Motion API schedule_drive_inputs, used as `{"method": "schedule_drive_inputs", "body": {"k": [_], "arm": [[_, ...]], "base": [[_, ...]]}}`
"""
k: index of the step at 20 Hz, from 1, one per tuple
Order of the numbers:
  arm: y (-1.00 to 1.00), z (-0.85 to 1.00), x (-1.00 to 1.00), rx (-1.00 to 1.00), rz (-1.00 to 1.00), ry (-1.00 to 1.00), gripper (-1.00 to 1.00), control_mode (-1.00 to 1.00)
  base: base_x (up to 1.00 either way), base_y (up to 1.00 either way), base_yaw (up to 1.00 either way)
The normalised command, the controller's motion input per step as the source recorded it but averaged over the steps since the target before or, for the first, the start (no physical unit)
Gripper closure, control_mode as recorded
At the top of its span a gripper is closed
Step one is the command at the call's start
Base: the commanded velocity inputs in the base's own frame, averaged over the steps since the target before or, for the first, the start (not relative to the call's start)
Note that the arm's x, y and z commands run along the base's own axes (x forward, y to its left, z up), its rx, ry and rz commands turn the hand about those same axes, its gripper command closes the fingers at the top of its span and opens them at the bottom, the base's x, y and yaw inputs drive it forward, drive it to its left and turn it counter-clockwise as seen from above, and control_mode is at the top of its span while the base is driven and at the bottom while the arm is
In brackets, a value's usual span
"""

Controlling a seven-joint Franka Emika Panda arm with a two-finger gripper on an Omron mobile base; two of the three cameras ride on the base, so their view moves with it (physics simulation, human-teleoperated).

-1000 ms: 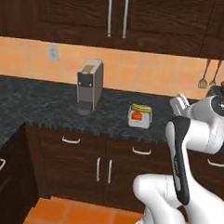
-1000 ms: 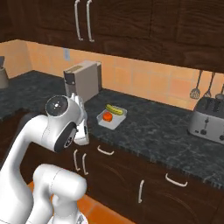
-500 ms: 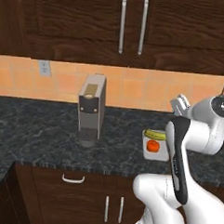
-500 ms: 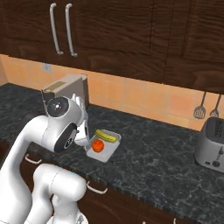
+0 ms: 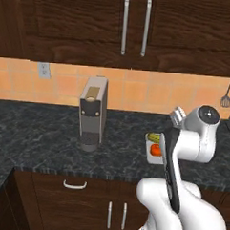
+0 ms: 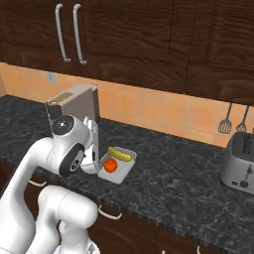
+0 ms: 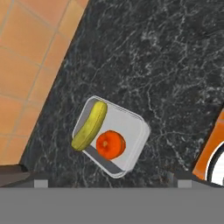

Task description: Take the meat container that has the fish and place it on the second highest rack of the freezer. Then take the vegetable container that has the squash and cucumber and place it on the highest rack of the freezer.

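Observation:
A clear square container (image 7: 133,148) lies on the dark stone counter, holding a long yellow-green vegetable (image 7: 89,125) and a round orange-red one (image 7: 110,144). It also sits beside my arm in the left base view as the container (image 5: 154,148) and in the right base view as the container (image 6: 122,171). My gripper (image 7: 112,180) hovers above it, open, with its two tips wide apart and nothing between them. The container sits a little left of the midline between the tips.
A grey coffee machine (image 5: 92,114) (image 6: 74,106) stands left of the container against the orange tiled wall. A toaster (image 6: 240,161) sits far right, with utensils (image 6: 226,124) hanging above it. Dark cabinets run above and below the counter. The counter's front edge (image 7: 210,131) lies nearby.
The whole scene has shifted because the base drove: counter, coffee machine and container came closer and lower in both base views. In the last half second it barely shifts.

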Motion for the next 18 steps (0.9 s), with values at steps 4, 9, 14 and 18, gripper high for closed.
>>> {"method": "schedule_drive_inputs", "body": {"k": [4,9,14,18], "arm": [[0.04,-0.83,0.0,0.05,-0.06,0.24,-1.0,-1.0],[0.0,-0.74,0.0,0.13,-0.01,0.3,-1.0,-1.0],[-0.04,-0.36,0.0,0.02,0.2,0.3,-1.0,-1.0],[-0.19,-0.07,0.03,0.0,0.04,0.05,-1.0,-1.0]], "base": [[0.0,0.0,0.0],[0.0,0.0,0.0],[0.0,0.0,0.0],[0.0,0.0,0.0]]}}
